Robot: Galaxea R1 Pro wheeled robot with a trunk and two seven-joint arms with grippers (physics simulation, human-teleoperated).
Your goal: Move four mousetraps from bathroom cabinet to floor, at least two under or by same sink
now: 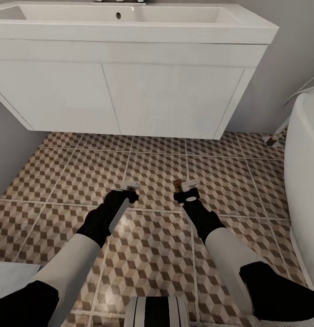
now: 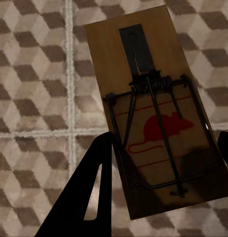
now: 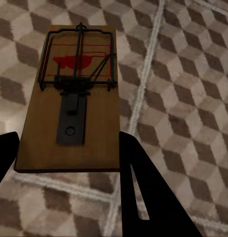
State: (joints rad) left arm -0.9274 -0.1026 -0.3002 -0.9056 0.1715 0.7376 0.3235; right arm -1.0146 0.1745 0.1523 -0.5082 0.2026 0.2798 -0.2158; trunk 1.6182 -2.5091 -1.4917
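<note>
Each gripper holds one mousetrap above the bathroom floor (image 1: 152, 254), in front of the bathroom sink (image 1: 130, 32). My left gripper (image 1: 130, 186) (image 2: 165, 140) is shut on a mousetrap (image 2: 148, 98), a tan board with a black spring bar and a red mouse print, its fingers (image 2: 89, 197) against both long edges. My right gripper (image 1: 188, 187) (image 3: 68, 138) is shut on a second mousetrap (image 3: 74, 98) (image 1: 177, 184), which points away from the fingers (image 3: 138, 182). Both grippers hang side by side, a short way out from the sink's front.
The white vanity under the basin hangs off the wall with open floor beneath it. A white bathtub (image 1: 306, 159) curves along the right side. A grey wall (image 1: 12, 145) closes the left. Part of my base (image 1: 157, 311) shows at the bottom.
</note>
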